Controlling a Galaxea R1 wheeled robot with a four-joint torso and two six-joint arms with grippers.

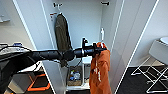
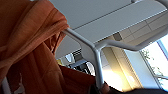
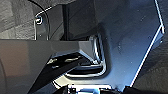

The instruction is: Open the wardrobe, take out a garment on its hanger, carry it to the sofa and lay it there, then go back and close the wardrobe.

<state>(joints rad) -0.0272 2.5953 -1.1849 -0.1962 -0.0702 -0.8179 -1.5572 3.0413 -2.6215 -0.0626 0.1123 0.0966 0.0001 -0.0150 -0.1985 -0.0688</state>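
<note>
Open wardrobe point(image 1: 82, 20) — garment point(image 1: 100, 72) under left claw point(image 1: 99, 50)

I see the wardrobe point(image 1: 82, 22) open before me. A dark jacket point(image 1: 62, 31) hangs inside at the left. The garment point(image 1: 100, 72) hangs in front of the opening, to the right, at my left gripper point(image 1: 100, 50). A basket point(image 1: 74, 77) stands low inside, and a pale chair point(image 1: 152, 75) is far right.

Dark carpet point(image 1: 130, 82), white wall point(image 1: 155, 35)

Soft matt cloth garment point(image 1: 100, 70); smooth white wardrobe point(image 1: 82, 22).
</note>
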